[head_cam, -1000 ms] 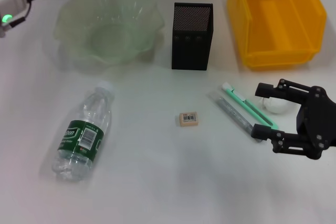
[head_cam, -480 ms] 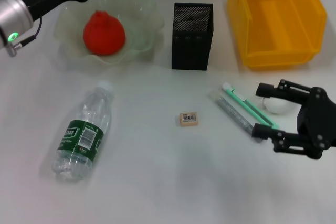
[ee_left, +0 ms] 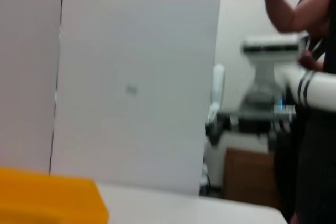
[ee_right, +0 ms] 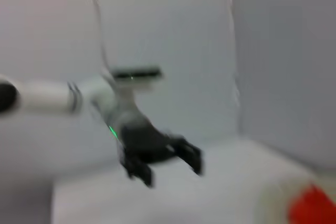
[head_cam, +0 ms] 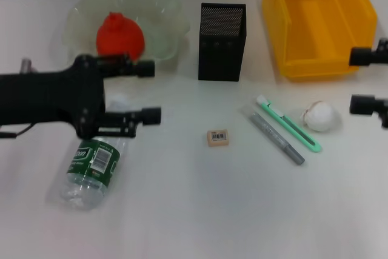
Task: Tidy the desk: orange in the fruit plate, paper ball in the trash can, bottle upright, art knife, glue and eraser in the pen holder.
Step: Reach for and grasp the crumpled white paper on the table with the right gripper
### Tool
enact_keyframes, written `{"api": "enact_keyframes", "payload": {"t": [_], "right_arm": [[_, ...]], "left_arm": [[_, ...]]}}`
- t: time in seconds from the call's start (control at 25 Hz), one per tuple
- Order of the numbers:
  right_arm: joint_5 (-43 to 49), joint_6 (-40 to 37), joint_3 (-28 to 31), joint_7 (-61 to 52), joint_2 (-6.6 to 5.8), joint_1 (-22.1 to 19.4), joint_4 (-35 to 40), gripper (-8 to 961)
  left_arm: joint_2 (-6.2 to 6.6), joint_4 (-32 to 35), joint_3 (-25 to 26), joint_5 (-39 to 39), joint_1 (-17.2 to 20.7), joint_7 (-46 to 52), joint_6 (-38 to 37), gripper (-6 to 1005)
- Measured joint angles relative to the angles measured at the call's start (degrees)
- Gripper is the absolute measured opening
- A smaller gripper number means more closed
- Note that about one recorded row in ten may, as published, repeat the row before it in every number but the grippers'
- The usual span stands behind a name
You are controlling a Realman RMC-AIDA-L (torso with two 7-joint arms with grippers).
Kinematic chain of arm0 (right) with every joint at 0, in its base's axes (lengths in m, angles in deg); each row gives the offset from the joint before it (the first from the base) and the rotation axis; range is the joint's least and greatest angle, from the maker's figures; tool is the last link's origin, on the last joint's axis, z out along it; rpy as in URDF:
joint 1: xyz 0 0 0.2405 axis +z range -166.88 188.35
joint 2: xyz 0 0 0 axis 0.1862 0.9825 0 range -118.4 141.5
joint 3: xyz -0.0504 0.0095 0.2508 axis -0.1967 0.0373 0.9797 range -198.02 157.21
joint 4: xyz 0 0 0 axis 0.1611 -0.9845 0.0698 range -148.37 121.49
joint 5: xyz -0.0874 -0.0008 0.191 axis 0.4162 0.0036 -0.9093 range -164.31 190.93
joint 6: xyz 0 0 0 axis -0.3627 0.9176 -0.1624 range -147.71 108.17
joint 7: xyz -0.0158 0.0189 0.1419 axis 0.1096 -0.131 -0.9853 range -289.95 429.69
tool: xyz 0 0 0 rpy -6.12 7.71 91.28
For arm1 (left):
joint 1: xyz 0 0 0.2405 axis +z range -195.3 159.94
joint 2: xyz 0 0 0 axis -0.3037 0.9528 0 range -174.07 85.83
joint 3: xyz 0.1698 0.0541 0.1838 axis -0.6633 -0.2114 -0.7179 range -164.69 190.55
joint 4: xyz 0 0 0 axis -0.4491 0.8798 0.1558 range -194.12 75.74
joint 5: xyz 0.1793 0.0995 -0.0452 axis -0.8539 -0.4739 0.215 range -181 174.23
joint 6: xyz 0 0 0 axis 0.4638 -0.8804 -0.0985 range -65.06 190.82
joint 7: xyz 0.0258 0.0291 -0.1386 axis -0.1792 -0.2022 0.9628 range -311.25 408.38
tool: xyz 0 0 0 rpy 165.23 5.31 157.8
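The orange (head_cam: pixel 120 36) lies in the pale green fruit plate (head_cam: pixel 171 11). The clear bottle (head_cam: pixel 92 165) with a green label lies on its side at the front left. My left gripper (head_cam: pixel 150 91) is open and empty, with its fingers over the bottle's cap end. The black mesh pen holder (head_cam: pixel 221 42) stands in the middle. The eraser (head_cam: pixel 217 137), grey glue stick (head_cam: pixel 277 138), green art knife (head_cam: pixel 288 124) and white paper ball (head_cam: pixel 321 116) lie on the table. My right gripper (head_cam: pixel 362 80) is open at the right edge, right of the paper ball.
The yellow bin (head_cam: pixel 318 19) stands at the back right; its corner shows in the left wrist view (ee_left: pixel 50 198). The right wrist view shows the left gripper (ee_right: pixel 164 158) far off and the orange (ee_right: pixel 313 208).
The left gripper dropped the orange into the plate, then moved level over the bottle. The right gripper drew back from the paper ball towards the right edge.
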Motion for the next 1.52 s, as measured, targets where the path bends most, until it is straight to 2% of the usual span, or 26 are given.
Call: {"api": "enact_keyframes", "payload": {"t": [0.04, 0.16, 0.2, 0.24, 0.36, 0.4, 0.44, 0.48, 0.56, 0.6, 0.64, 0.72, 0.76, 0.8, 0.88, 1.0, 1.24, 1.4, 1.52], "right_arm": [[0.0, 0.0, 0.0, 0.0, 0.0, 0.0, 0.0, 761], [10.89, -1.42, -1.97, -11.75, -0.67, 3.59, 14.56, 761], [18.77, -3.04, -4.68, -17.93, -1.36, 6.62, 20.73, 760], [18.77, -3.04, -4.68, -17.93, -1.36, 6.62, 20.73, 760], [31.02, -2.77, -9.29, -23.74, -1.82, 10.38, 25.94, 760], [40.44, -0.86, -13.2, -25.82, -1.34, 12.37, 26.92, 760], [40.44, -0.86, -13.2, -25.82, -1.34, 12.37, 26.92, 759], [45.57, 0.73, -15.16, -26.3, -0.83, 13.2, 26.77, 759], [53.76, 5.13, -19.81, -27.04, 0.23, 13.92, 24.78, 759], [57.52, 9.71, -24.24, -29.02, 0.53, 13.68, 21.7, 759], [57.52, 9.71, -24.24, -29.02, 0.53, 13.68, 21.7, 759], [58.23, 15.28, -28.01, -32.16, 0.5, 13.18, 16.72, 758], [57.84, 16.84, -28.36, -32.72, 0.45, 13.11, 14.86, 758], [55.51, 20.53, -28.62, -32.83, 0.34, 13.17, 9.41, 758], [54.49, 21.41, -28.56, -32.43, 0.29, 13.3, 7.78, 758], [51.82, 23.89, -28.5, -30.75, 0.14, 14.14, 1.99, 757], [50.23, 27.13, -28.79, -29.48, 0.13, 15.09, -4.4, 756], [49.12, 31.89, -28.81, -28.33, 0.2, 16.57, -12.57, 755], [49.1, 33.8, -29.07, -28.27, 0.22, 16.96, -14.91, 755]], "left_arm": [[0.0, 0.0, 0.0, 0.0, 0.0, 0.0, 0.0, 797], [-0.26, 0.05, 0.93, -2.16, 0.3, 0.61, 0.26, 798], [-0.37, -0.33, 1.71, -3.38, 0.75, 0.8, 0.34, 799], [-0.37, -0.33, 1.71, -3.38, 0.75, 0.8, 0.34, 799], [-0.37, -0.4, 2.17, -3.67, 1.21, 1.2, 0.88, 800], [-0.12, -0.43, 2.34, -3.68, 1.21, 1.95, 1.39, 800], [-0.12, -0.43, 2.34, -3.68, 1.21, 1.95, 1.39, 801], [0.09, -0.46, 2.37, -3.7, 1.22, 2.39, 1.95, 801], [0.21, -0.49, 2.38, -3.77, 1.22, 2.82, 2.82, 800], [0.21, -0.5, 2.37, -4.02, 1.22, 2.95, 3.22, 799], [0.21, -0.5, 2.37, -4.02, 1.22, 2.95, 3.22, 798], [0.19, -0.5, 2.42, -4.43, 1.21, 3.09, 3.58, 797], [0.19, -0.5, 2.42, -4.43, 1.21, 3.09, 3.58, 796], [-0.2, -0.5, 2.8, -6.11, 1.3, 3.22, 4.37, 795], [-0.6, -0.5, 3.12, -7.39, 1.3, 3.24, 4.95, 795], [-0.66, -0.5, 3.14, -7.89, 1.27, 3.24, 5.39, 795], [-0.69, -0.86, 3.14, -8.13, 1.27, 3.23, 6.58, 795], [-0.67, -2.91, 3.09, -8.2, 0.81, 2.9, 8.06, 795], [-0.66, -3.2, 3.11, -8.21, 0.73, 2.75, 8.3, 795]]}}
